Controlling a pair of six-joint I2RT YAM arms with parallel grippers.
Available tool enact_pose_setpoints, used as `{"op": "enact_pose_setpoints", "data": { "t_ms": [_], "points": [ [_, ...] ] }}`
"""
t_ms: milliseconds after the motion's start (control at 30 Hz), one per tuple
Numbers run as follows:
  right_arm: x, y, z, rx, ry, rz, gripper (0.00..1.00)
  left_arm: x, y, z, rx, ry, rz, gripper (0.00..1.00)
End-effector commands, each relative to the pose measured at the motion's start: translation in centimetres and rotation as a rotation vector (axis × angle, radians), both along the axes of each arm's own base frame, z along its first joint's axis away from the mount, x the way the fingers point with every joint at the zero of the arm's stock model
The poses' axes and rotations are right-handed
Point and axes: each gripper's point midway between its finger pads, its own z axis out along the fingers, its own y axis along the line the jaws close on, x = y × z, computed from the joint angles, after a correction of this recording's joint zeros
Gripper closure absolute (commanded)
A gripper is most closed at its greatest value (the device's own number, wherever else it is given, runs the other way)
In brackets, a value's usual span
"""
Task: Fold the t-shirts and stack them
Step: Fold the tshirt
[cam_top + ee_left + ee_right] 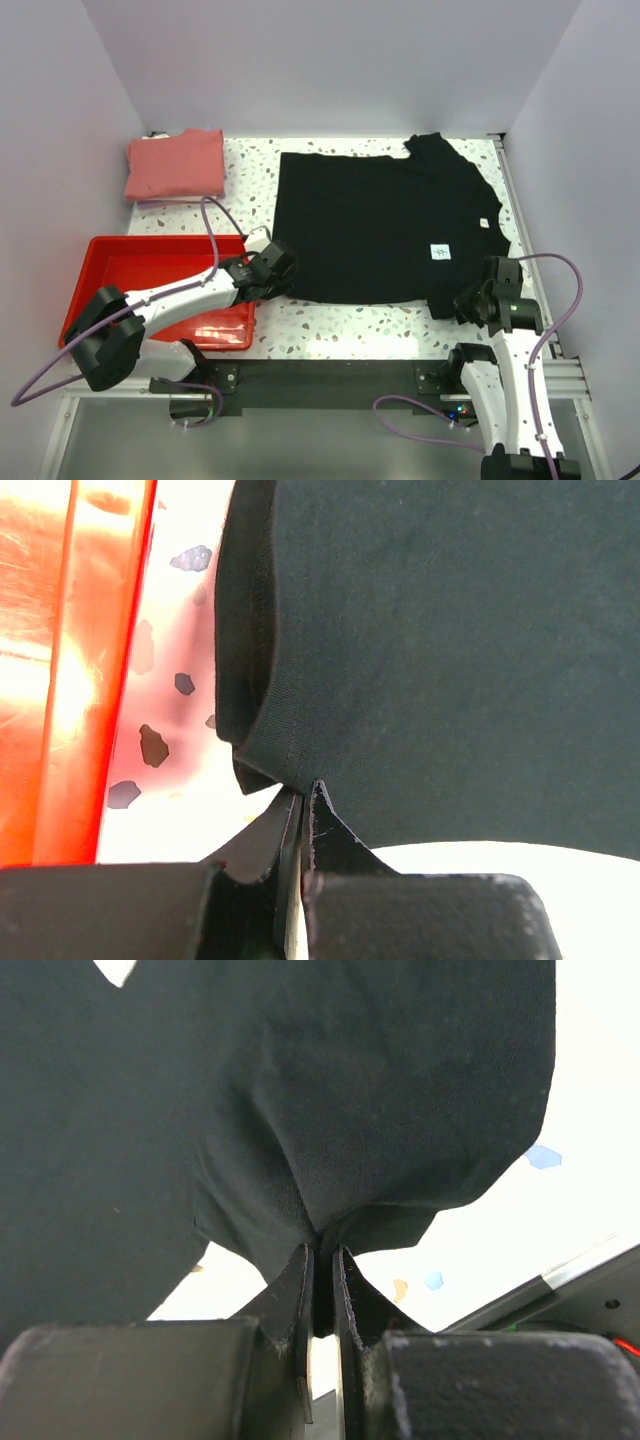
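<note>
Left gripper (272, 268) pinched shut on hem corner of black t-shirt (380, 225), right gripper (470, 300) clamped on its near edge; cloth spreads ahead of both. Risk: thin pinch could slip mid-fold, hem could snag red tray (150, 241) beside left gripper. Pink t-shirt (175, 165) folded, well beyond.

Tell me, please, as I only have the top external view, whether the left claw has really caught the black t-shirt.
Observer: Yes. In the left wrist view the left claw is shut on a corner of the black t-shirt, right at its stitched hem.
Operator: And the right one?
Observer: The right claw is shut on a bunched pucker of the same cloth.
Operator: Does the edge lie flat by the left claw?
Observer: No. Just above that claw the side edge rolls over on itself, with its stitching showing.
</note>
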Motion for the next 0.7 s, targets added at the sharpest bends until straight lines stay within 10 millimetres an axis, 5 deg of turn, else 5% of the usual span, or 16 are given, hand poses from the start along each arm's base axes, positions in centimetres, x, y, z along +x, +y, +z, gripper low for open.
{"op": "enact_pose_setpoints", "data": {
  "t_ms": [0,667],
  "points": [
    [2.0,-1.1,3.1,-0.071,-0.112,0.004,1.0,1.1,-0.5,1.3,-0.009,-0.058,0.011,1.0],
    [12.8,-1.4,7.9,-0.114,-0.272,0.138,1.0,8.6,-1.3,4.1,-0.029,-0.125,0.027,1.0]
  ]
}}
